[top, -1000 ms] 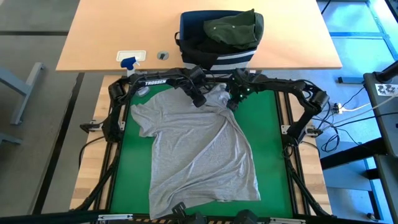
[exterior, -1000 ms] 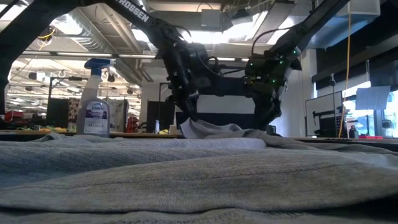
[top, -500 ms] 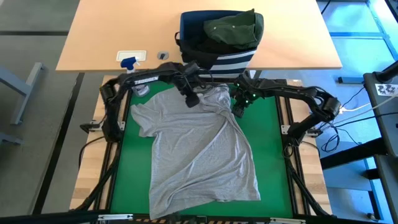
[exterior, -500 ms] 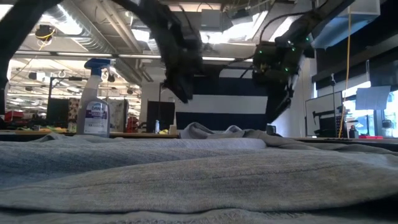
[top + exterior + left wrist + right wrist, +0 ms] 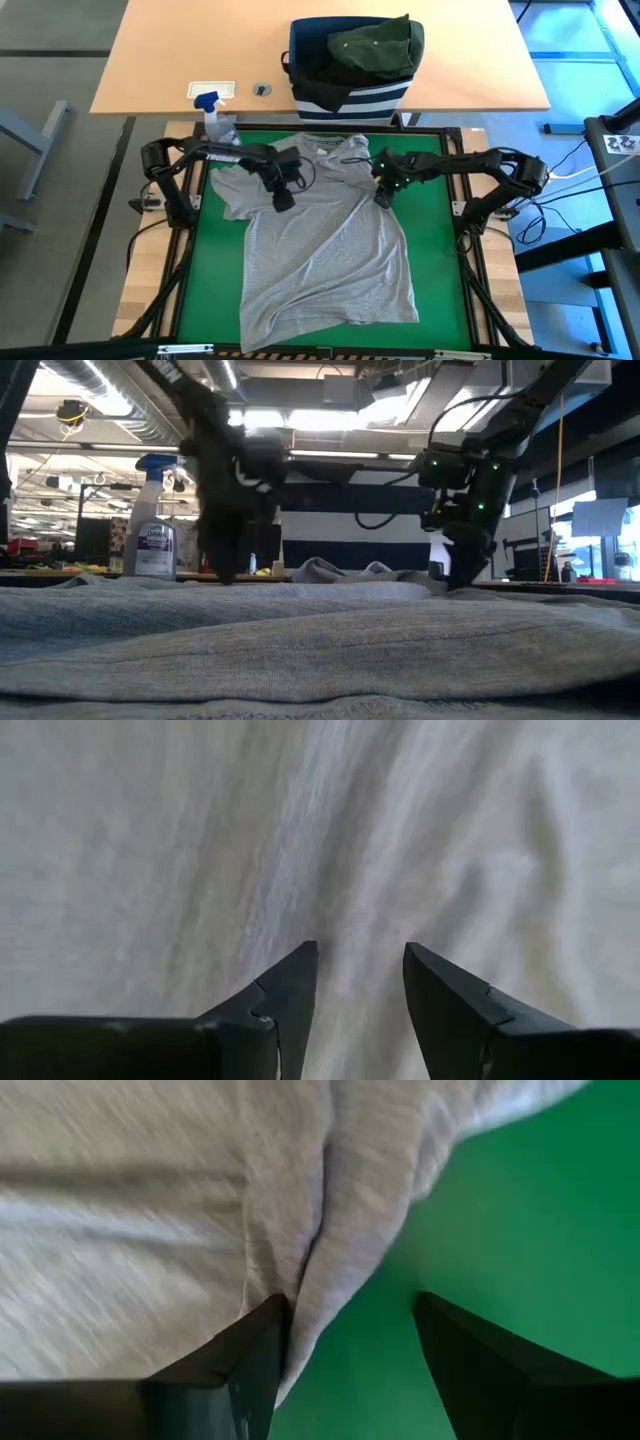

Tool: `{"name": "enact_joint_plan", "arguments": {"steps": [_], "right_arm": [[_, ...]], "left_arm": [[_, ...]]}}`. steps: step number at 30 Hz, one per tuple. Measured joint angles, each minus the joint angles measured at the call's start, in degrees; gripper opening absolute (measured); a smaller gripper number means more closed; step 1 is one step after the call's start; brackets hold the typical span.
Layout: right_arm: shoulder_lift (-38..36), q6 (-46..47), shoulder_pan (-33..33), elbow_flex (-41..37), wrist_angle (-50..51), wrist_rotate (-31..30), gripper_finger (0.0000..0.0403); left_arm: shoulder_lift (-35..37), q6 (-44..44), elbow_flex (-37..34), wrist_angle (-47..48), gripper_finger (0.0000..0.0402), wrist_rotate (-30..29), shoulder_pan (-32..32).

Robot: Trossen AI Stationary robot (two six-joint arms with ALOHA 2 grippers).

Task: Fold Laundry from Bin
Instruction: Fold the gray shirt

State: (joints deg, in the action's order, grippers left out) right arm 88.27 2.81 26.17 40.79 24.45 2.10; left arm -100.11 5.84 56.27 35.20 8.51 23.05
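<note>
1. The fingers (image 5: 290, 995) of the left gripper (image 5: 283, 199) are seen parted above the grey shirt (image 5: 320, 250), with nothing between them
2. The fingers (image 5: 255, 1365) of the right gripper (image 5: 381, 196) are held apart at the shirt's edge, nothing gripped
3. The shirt is spread on the green mat (image 5: 440, 260)
4. The bin (image 5: 350, 92) stands on the bench (image 5: 180, 50), an olive garment (image 5: 375, 45) lying in it, a spray bottle (image 5: 212, 112) near

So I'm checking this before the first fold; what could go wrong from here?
The grey T-shirt lies skewed and wrinkled on the green mat, so a fold may come out crooked. The right gripper, jaws open, straddles the shirt's bunched edge and may pinch two layers. The left gripper hovers open over mid-fabric, not a corner.
</note>
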Motion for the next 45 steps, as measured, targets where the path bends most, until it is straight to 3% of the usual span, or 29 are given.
{"name": "enact_joint_plan", "arguments": {"steps": [7, 13, 16, 20, 23, 27, 34, 40, 45], "right_arm": [[-4.4, -1.9, 0.0, -0.5, 16.0, -1.9, 0.0225], [-8.4, -1.6, 0.1, -0.5, 18.1, -7.2, 0.0225], [-10.2, 1.0, 0.1, 0.7, 18.6, -4.1, 0.0225], [-14.3, 3.4, -0.3, 3.7, 18.7, 6.5, 0.0225], [-18.1, 6.7, -2.8, 3.9, 15.7, 12.0, 0.0225], [-22.1, 13.4, -10.4, 1.7, 12.1, 12.4, 0.0225], [-22.8, 25.0, -30.0, -1.9, 5.7, 9.2, 0.0225], [-22.7, 36.2, -47.6, -2.0, 1.9, 2.3, 0.0225], [-21.4, 43.4, -62.9, -2.0, -4.5, -6.3, 0.0225]], "left_arm": [[0.6, 0.0, -5.5, -6.0, 0.0144, -1.7, 0.7], [0.0, -1.1, -3.4, -9.8, 0.0144, -4.3, 4.1], [0.2, -3.3, 0.1, -6.0, 0.0144, -2.9, 5.3], [4.8, -6.3, 6.3, -2.1, 0.0144, 3.5, 5.3], [8.3, -6.9, 7.1, -0.7, 0.0144, 8.4, 3.6], [12.3, -7.0, 7.2, 1.2, 0.0144, 10.1, -1.0], [11.7, -2.4, 7.1, 3.1, 0.0144, 7.4, -14.4], [11.0, 9.6, 7.0, 3.4, 0.0144, -0.2, -25.5], [11.0, 21.9, 7.0, 2.8, 0.0144, -2.5, -34.0]]}}
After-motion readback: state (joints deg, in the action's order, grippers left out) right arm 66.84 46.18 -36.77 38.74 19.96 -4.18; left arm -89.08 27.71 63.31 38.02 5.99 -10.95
